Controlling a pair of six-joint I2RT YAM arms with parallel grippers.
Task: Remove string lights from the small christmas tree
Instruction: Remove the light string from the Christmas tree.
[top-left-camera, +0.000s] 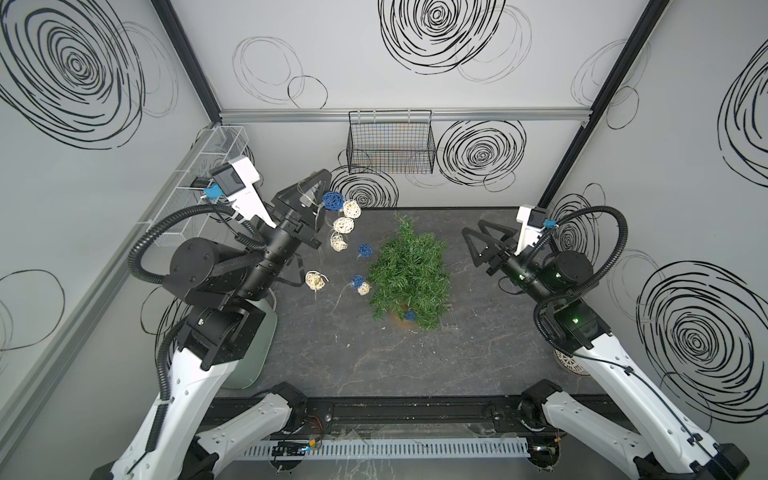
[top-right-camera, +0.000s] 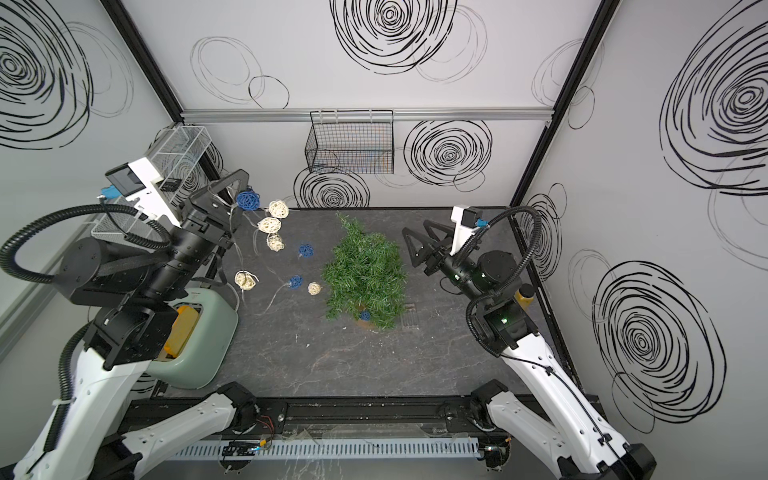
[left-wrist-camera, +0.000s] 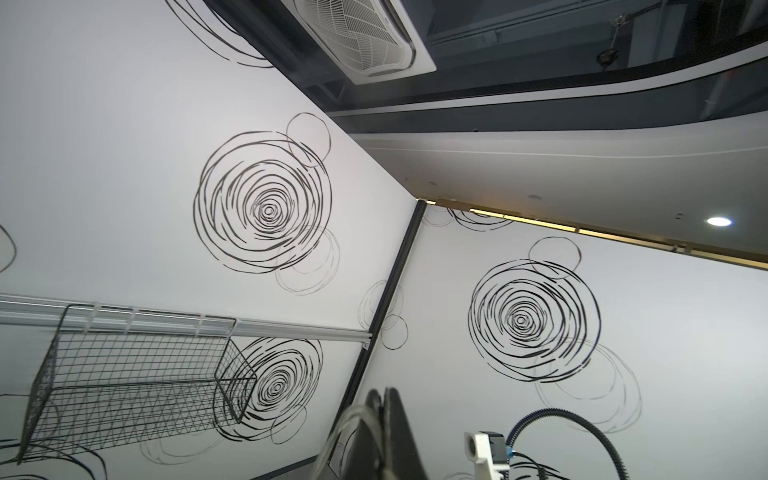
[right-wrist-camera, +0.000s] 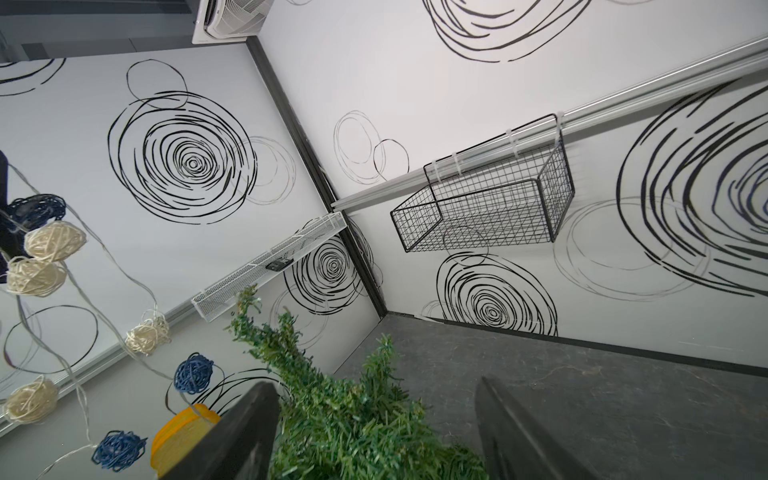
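Observation:
The small christmas tree (top-left-camera: 409, 274) (top-right-camera: 365, 274) stands in a tan pot (top-left-camera: 397, 319) mid-table. The string lights (top-left-camera: 343, 225) (top-right-camera: 269, 225), a pale wire with cream and blue wicker balls, hang from my left gripper (top-left-camera: 309, 189) (top-right-camera: 232, 183), which is raised left of the tree and shut on the wire. In the left wrist view, a wire loop (left-wrist-camera: 353, 419) lies beside the closed left gripper (left-wrist-camera: 384, 395). The strand trails down to the table. One blue ball (top-left-camera: 410, 315) sits at the tree's base. My right gripper (top-left-camera: 478, 235) (right-wrist-camera: 374, 384) hovers open right of the tree (right-wrist-camera: 332, 415).
A black wire basket (top-left-camera: 390, 145) hangs on the back wall, and a white wire shelf (top-left-camera: 199, 183) on the left wall. A green appliance (top-right-camera: 195, 332) with a yellow insert sits under the left arm. A small grate (top-left-camera: 448, 320) lies by the pot.

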